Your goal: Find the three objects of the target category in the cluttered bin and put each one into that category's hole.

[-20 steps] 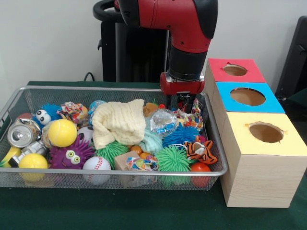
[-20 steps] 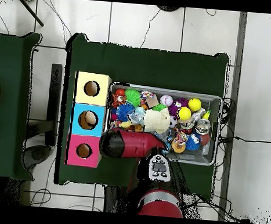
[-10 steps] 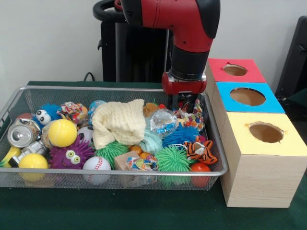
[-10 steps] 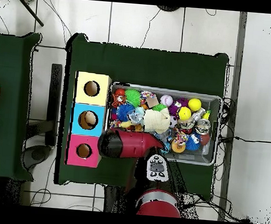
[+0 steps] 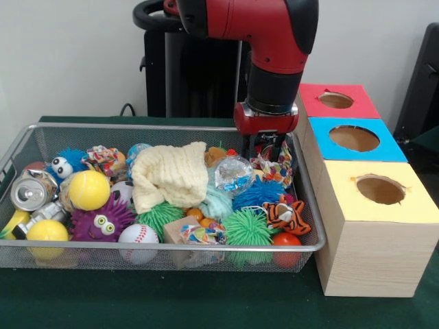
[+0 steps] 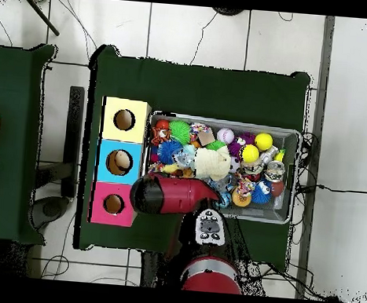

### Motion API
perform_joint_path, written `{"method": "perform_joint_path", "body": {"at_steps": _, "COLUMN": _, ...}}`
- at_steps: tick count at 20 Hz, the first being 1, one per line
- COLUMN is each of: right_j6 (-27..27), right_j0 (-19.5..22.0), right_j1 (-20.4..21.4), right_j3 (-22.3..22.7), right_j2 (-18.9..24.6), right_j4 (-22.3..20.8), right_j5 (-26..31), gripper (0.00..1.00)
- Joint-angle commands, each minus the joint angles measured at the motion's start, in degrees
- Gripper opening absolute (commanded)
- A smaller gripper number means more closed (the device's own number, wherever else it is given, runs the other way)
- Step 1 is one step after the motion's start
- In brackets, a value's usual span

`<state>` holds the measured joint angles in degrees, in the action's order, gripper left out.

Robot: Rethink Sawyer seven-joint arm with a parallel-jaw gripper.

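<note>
while hanging over far right corner of bin (image 5: pixel 312 245), gripper (image 5: pixel 269 147) looks clenched on multicoloured rope toy (image 5: pixel 280 164), w/ toy's lower part touching clutter beside blue spiky ball (image 5: pixel 257 194). seems lift step of pick. next: raise clear of rim, carry to a box hole; which hole unclear, maybe red box (image 5: pixel 335 101).

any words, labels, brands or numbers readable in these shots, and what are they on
No text can be read in either view.
Silver drink can at the wire mesh bin's end: any printing is too blurred to read.
Small cardboard box with colourful paper: pattern only, no legible words.
Red, blue and yellow topped wooden boxes: plain, each with a hole, no labels.
</note>
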<state>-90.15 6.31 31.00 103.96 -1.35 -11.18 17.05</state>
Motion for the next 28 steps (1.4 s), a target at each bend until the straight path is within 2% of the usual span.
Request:
{"method": "perform_joint_path", "body": {"at_steps": 1, "right_j6": -10.2, "right_j0": 0.3, "right_j1": 0.7, "right_j3": -0.4, "right_j2": 1.6, "right_j4": 1.7, "right_j5": -1.6, "gripper": 1.00}}
{"method": "perform_joint_path", "body": {"at_steps": 12, "right_j6": -10.4, "right_j0": 1.0, "right_j1": 1.0, "right_j3": 0.8, "right_j2": 2.5, "right_j4": 2.0, "right_j5": -2.2, "gripper": 1.00}}
{"method": "perform_joint_path", "body": {"at_steps": 13, "right_j6": -10.4, "right_j0": 1.1, "right_j1": 1.1, "right_j3": 0.9, "right_j2": 2.5, "right_j4": 2.0, "right_j5": -2.3, "gripper": 0.00}}
{"method": "perform_joint_path", "body": {"at_steps": 28, "right_j6": -9.9, "right_j0": 1.8, "right_j1": 1.7, "right_j3": 1.3, "right_j2": 2.8, "right_j4": 1.5, "right_j5": -3.2, "gripper": 0.00}}
